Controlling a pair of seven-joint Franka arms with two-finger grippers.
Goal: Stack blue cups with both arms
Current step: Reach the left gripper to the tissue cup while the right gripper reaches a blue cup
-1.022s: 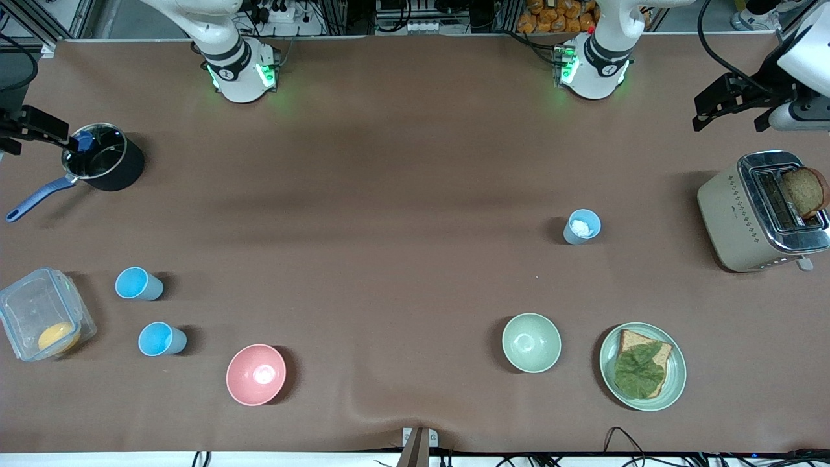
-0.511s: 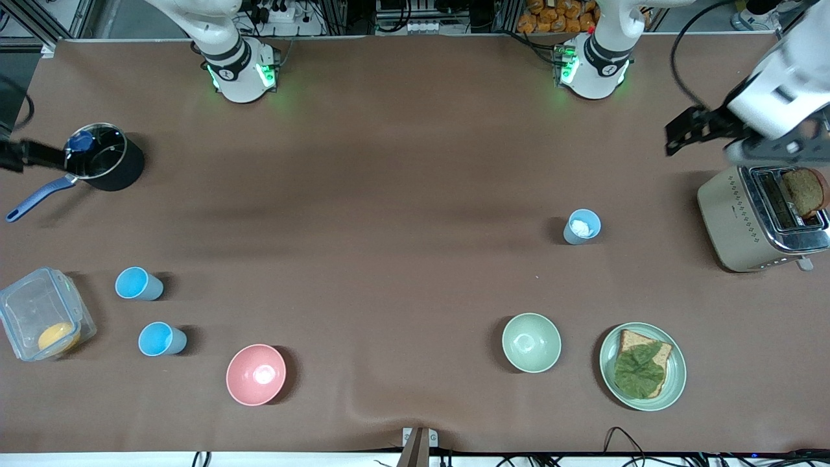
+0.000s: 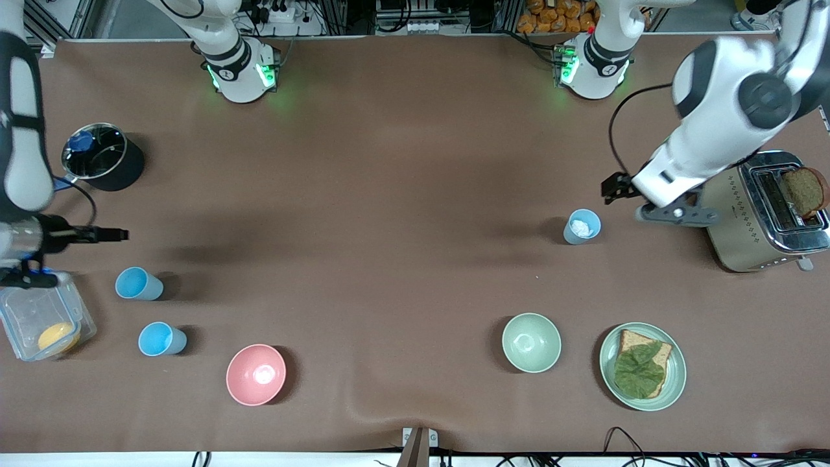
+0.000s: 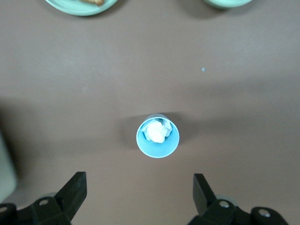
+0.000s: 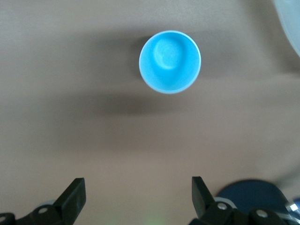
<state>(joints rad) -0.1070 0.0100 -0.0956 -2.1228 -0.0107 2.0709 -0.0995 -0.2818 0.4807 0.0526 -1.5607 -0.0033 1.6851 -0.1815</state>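
while spread wide and holding nothing: right gripper [image 3: 120,234], over bare table just beside the clear container [image 3: 40,322], arm reaching from that table end. blue cups, upright: one [image 3: 138,283] below that gripper, empty; a second [image 3: 161,339] nearer the camera. third cup [image 3: 581,226], white lump inside. left gripper [image 3: 613,188], wide open, empty, above table beside that cup, forearm slanting down past the toaster [image 3: 762,211].

Evenly bright, lit from overhead, with soft dark shadows cast on the brown matte table cover [image 3: 402,194] beside each small light-blue plastic tumbler [image 3: 138,284]. White glare inside the glossy pink bowl [image 3: 255,374]; green glow at both arm bases. Motion-blurred along the white right arm [image 3: 23,130], softly focused in the right wrist view.
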